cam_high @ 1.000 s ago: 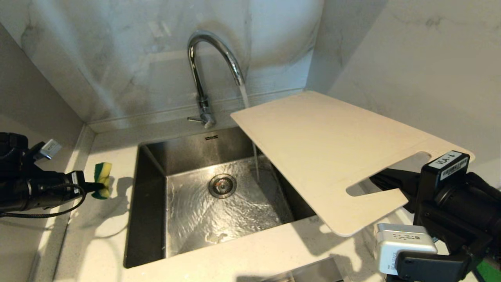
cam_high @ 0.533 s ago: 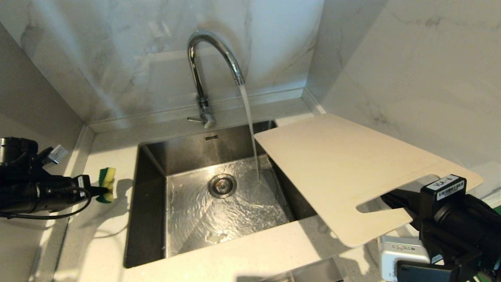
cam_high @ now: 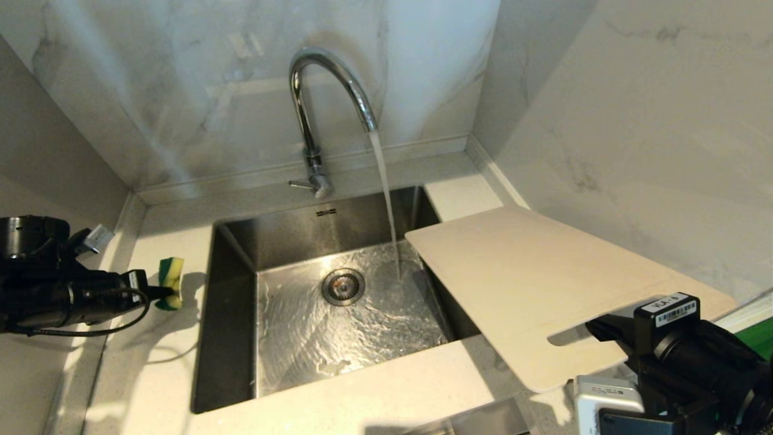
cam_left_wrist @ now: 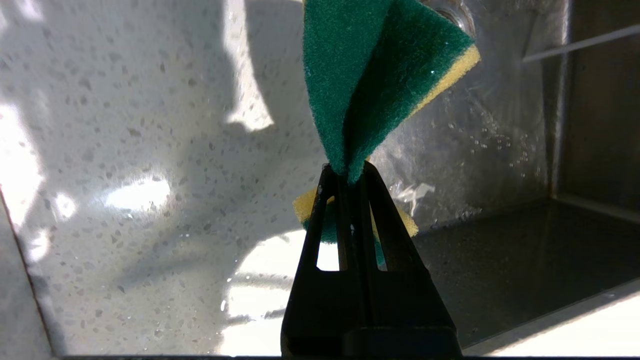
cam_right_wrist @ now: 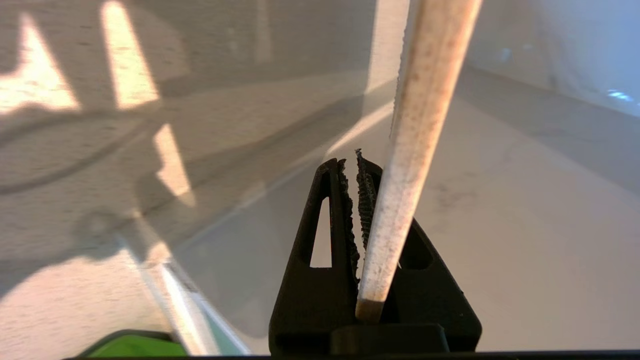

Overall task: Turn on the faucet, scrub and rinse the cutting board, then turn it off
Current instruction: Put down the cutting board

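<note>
Lowering cutting board [cam_high: 519, 284] flat onto counter right of sink [cam_high: 229, 338]: right gripper [cam_high: 604, 332] clamped at slot end, keep level, avoid sliding. Left gripper [cam_high: 154, 293] pinches sponge [cam_high: 169, 283] over left counter. Faucet [cam_high: 320, 109] running; shut lever next.

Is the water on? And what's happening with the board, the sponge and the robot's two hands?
faucet: on, water streaming into the sink.
cutting board: held up, dry side of the stream, not under it.
sponge: pinched, folded, above the counter.
left gripper: shut on sponge.
right gripper: shut on cutting board.
</note>
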Available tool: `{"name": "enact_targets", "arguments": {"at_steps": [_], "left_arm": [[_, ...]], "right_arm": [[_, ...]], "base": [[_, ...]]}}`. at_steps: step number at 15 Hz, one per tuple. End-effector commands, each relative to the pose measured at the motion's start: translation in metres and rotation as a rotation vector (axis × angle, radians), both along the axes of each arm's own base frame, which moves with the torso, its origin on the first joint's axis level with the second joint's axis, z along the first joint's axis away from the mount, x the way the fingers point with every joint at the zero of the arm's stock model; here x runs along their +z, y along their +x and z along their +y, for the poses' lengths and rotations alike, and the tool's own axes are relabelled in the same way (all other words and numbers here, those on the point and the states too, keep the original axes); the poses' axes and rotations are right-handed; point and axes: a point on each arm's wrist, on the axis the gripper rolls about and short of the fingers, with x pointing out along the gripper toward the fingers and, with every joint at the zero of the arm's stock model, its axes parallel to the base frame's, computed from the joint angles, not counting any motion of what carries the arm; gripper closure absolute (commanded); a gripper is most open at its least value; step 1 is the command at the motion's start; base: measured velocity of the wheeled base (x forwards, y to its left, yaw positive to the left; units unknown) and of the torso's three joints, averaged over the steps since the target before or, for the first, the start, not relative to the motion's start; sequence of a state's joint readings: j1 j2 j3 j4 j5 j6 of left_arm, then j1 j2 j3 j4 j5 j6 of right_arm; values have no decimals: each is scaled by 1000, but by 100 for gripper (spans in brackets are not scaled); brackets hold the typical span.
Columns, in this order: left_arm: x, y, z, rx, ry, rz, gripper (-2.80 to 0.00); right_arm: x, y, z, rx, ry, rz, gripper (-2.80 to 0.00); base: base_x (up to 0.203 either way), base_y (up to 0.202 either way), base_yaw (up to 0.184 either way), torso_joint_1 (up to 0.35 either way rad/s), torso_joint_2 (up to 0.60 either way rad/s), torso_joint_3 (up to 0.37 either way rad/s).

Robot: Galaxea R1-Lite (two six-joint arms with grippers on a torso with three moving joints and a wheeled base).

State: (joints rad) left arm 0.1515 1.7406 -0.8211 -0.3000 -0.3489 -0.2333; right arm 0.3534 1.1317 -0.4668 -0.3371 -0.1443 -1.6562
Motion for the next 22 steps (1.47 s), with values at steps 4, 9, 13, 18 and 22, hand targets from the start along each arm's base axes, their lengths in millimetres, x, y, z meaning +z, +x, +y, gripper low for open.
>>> {"name": "enact_targets", "arguments": {"at_steps": [4,9,13,18,22], "left_arm": [[-8,5,0,-2,-7,23,0],[-7,5,0,-4,-6,20,0],[-8,5,0,-2,-7,22,0],[-6,8,0,-3,-8,15,0],[-11,12,1,-1,-14,19,0]], "right_arm": [[-15,3,-2,-17,-22,62,0],[-22,2,-2,-24,-21,90,0],[-31,-1,-3,-27,-29,126,0],[-60,-11,-6,-69,17,256,0],[-76,-11,-6,-68,-10,342,0]], "base": [[0,0,0,0,0,0],[0,0,0,0,0,0],[0,0,0,0,0,0],[0,0,0,0,0,0],[0,0,0,0,0,0]]}}
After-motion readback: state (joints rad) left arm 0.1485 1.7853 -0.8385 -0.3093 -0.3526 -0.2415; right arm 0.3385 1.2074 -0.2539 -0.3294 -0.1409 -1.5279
